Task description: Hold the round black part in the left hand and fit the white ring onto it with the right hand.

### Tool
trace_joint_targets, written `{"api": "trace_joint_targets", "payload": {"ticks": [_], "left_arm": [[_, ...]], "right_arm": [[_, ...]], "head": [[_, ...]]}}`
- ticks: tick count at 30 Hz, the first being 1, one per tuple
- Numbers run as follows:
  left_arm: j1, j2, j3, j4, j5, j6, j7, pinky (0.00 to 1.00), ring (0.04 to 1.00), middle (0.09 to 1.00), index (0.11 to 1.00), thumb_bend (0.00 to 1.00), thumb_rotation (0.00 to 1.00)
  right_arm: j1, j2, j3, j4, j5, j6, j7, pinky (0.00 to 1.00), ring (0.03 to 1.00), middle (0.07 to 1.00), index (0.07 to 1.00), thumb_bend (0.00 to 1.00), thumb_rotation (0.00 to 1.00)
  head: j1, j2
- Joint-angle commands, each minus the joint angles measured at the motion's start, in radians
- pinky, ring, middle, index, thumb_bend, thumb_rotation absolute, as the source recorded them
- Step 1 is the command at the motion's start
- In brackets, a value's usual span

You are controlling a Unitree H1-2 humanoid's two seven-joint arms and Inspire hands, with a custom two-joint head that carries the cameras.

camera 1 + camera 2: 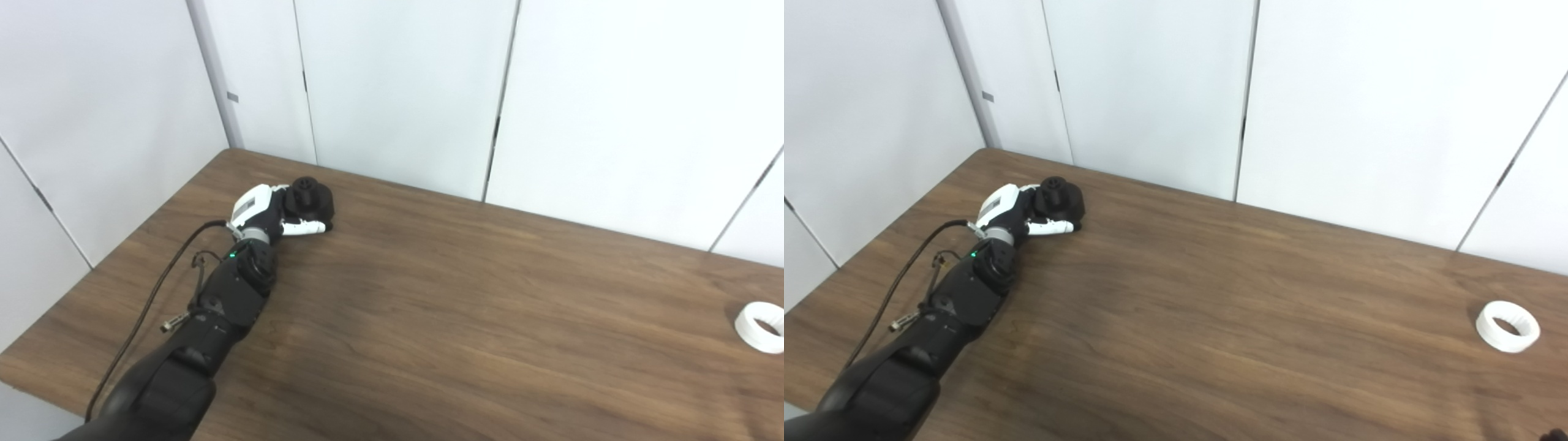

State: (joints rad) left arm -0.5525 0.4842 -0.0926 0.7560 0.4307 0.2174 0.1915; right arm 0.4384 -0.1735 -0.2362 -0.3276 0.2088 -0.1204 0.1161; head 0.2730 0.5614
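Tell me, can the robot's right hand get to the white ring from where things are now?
Probably yes. The white ring lies alone on the table's right side with nothing around it. The right hand isn't in view, so I can't be sure.

White ring [761, 327] cut by left eye view's right edge

I see both head views evenly and brightly lit by soft light from overhead. The dark brown wooden table [1213, 318] carries a dull pale sheen across its middle, without harsh glare. Shadows are faint: a soft smudge hugs the white plastic ring [1507, 326] near the table's right edge. The black round part [311, 197] near the far left corner loses detail, and everything looks slightly soft.
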Motion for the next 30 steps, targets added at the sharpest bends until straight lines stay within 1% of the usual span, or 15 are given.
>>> {"api": "trace_joint_targets", "payload": {"ticks": [1,6,9,14,17,19,20,26,30], "left_arm": [[-0.052,-0.002,-0.003,0.008,-0.009,-0.017,-0.003,1.0,1.0,0.953,0.866,1.0,0.47],[-0.055,-0.022,0.035,0.02,-0.041,-0.006,0.026,1.0,0.995,0.943,0.852,1.0,0.45],[-0.057,-0.04,0.061,0.027,-0.063,0.013,0.046,1.0,0.988,0.935,0.842,1.0,0.44],[-0.065,-0.059,0.089,0.061,-0.089,0.008,0.068,1.0,0.98,0.932,0.84,1.0,0.43],[-0.074,-0.061,0.089,0.083,-0.092,0.006,0.078,1.0,0.969,0.926,0.839,1.0,0.45],[-0.077,-0.06,0.087,0.091,-0.092,0.006,0.078,1.0,0.971,0.927,0.838,1.0,0.44],[-0.073,-0.059,0.083,0.083,-0.088,0.01,0.076,1.0,0.972,0.927,0.838,1.0,0.44],[-0.062,-0.046,0.047,0.065,-0.057,0.027,0.076,1.0,0.981,0.929,0.821,1.0,0.43],[-0.061,-0.038,0.015,0.065,-0.03,0.061,0.076,1.0,0.99,0.936,0.819,1.0,0.41]], "right_arm": [[-0.005,-0.004,-0.006,-0.034,0.003,-0.013,-0.009,1.0,1.0,0.952,0.933,0.62,1.0],[-0.004,-0.007,-0.007,-0.038,0.002,-0.008,-0.009,1.0,1.0,0.95,0.931,0.63,1.0],[-0.004,-0.009,-0.009,-0.034,0.003,-0.014,-0.008,1.0,1.0,0.947,0.932,0.63,1.0],[-0.002,-0.009,-0.01,-0.036,0.005,-0.013,-0.007,1.0,1.0,0.943,0.928,0.61,1.0],[0.0,-0.01,-0.009,-0.039,0.005,-0.014,-0.006,1.0,0.998,0.945,0.934,0.6,1.0],[-0.001,-0.01,-0.009,-0.039,0.007,-0.011,-0.007,1.0,0.997,0.941,0.935,0.61,1.0],[0.001,-0.011,-0.01,-0.041,0.008,-0.008,-0.007,1.0,0.998,0.941,0.935,0.61,1.0],[0.001,-0.01,-0.013,-0.044,0.013,-0.005,-0.008,1.0,1.0,0.934,0.929,0.62,1.0],[0.002,-0.013,-0.013,-0.043,0.012,-0.014,-0.003,1.0,0.997,0.934,0.93,0.61,1.0]], "head": [[0.0,0.001],[0.005,0.004],[0.005,0.005],[0.006,0.006],[0.006,0.006],[0.006,0.006],[0.009,0.011],[0.009,0.015],[0.01,0.017]]}}
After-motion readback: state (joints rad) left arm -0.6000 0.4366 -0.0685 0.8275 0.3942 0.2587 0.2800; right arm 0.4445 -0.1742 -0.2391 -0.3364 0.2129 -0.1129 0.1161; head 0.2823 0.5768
